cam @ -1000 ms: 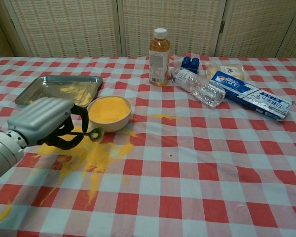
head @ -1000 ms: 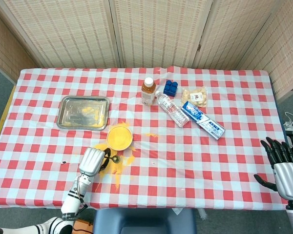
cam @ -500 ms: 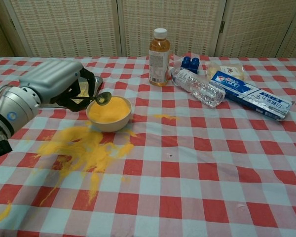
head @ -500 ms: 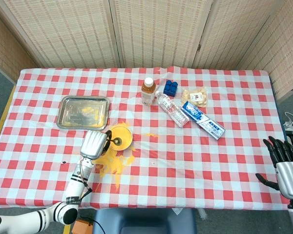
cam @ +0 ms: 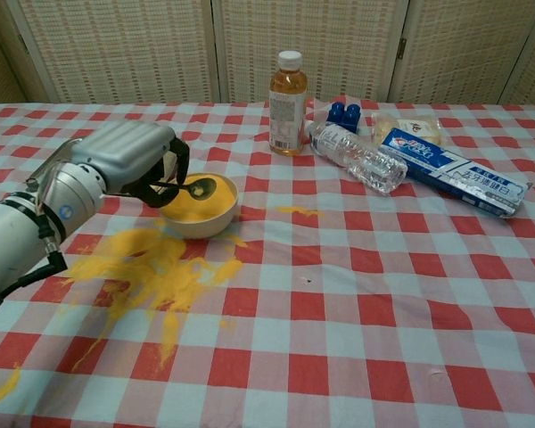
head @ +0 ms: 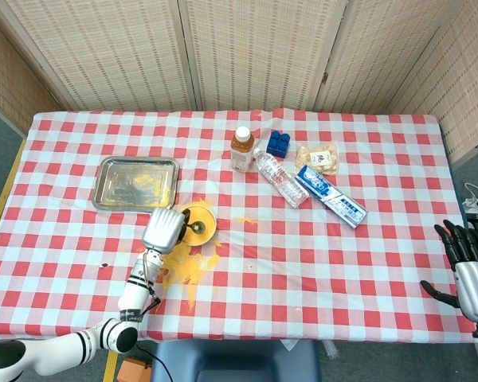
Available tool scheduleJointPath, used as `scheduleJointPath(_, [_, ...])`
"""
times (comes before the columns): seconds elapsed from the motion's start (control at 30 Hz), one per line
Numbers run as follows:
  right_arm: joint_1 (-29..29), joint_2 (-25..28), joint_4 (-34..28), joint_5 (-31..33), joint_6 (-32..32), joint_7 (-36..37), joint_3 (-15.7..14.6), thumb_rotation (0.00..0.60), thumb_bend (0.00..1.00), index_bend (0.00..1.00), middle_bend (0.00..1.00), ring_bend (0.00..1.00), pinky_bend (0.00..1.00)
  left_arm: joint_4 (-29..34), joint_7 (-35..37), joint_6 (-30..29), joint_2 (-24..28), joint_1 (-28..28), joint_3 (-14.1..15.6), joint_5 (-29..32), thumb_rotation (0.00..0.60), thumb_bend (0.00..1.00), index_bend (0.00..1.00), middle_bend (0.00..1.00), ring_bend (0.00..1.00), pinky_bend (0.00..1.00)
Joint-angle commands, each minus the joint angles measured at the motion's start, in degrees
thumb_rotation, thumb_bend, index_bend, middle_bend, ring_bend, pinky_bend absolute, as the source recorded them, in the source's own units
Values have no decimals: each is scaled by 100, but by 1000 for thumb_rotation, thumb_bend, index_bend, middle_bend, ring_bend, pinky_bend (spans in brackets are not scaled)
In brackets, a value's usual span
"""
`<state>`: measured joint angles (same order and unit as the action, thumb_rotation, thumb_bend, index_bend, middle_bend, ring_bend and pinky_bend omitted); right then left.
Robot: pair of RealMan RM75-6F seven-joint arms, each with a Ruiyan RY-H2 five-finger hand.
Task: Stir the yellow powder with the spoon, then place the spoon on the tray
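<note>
My left hand grips a small metal spoon, whose scoop hangs just above the yellow powder in the white bowl. Spilled yellow powder covers the checked cloth in front of the bowl. The steel tray, dusted with yellow, lies behind and to the left of the bowl; my hand hides most of it in the chest view. At the table's right edge my right hand hangs with fingers spread and nothing in them.
Behind the bowl stand an orange drink bottle and blue blocks. A water bottle, a toothpaste box and a snack packet lie to the right. A woven screen closes the back.
My left hand has carried the spoon from the spilled powder up and right, from the bowl's left rim to over the powder. The right hand has stayed at the same height.
</note>
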<state>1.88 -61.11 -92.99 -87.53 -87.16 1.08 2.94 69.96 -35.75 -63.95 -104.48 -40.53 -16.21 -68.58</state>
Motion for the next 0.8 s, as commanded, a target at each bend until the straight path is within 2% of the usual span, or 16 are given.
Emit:
scheduleJointPath(0.03, [-1,1,-6,-10,-4,-9,-5,600,65,0,0,0,0,-96,52,34,-35,-31,47,23,600,433,404,1000,1000,1000])
scheduleJointPath(0.13, [-12,2,-10,-27,-27,-12,-10,600,65,0,0,0,0,-170,91,15,-26,-37,75,27,600,434,326,1000,1000,1000])
scheduleJointPath(0.33, [-13,3,-4,-23,-26,-6,-7,600,65,0,0,0,0,15,162,-115,160,22,115,-3,600,434,327,1000,1000,1000])
scheduleJointPath(0.5, [-14,0,-3,-24,-24,-15,-9,600,65,0,0,0,0,663,40,-112,631,198,217,146,600,497,361,1000,1000,1000])
scheduleJointPath(0.8, [-35,-5,-29,-74,-70,-56,-28,600,65,0,0,0,0,1713,-518,126,1313,358,341,1062,600,546,352,1000,1000,1000])
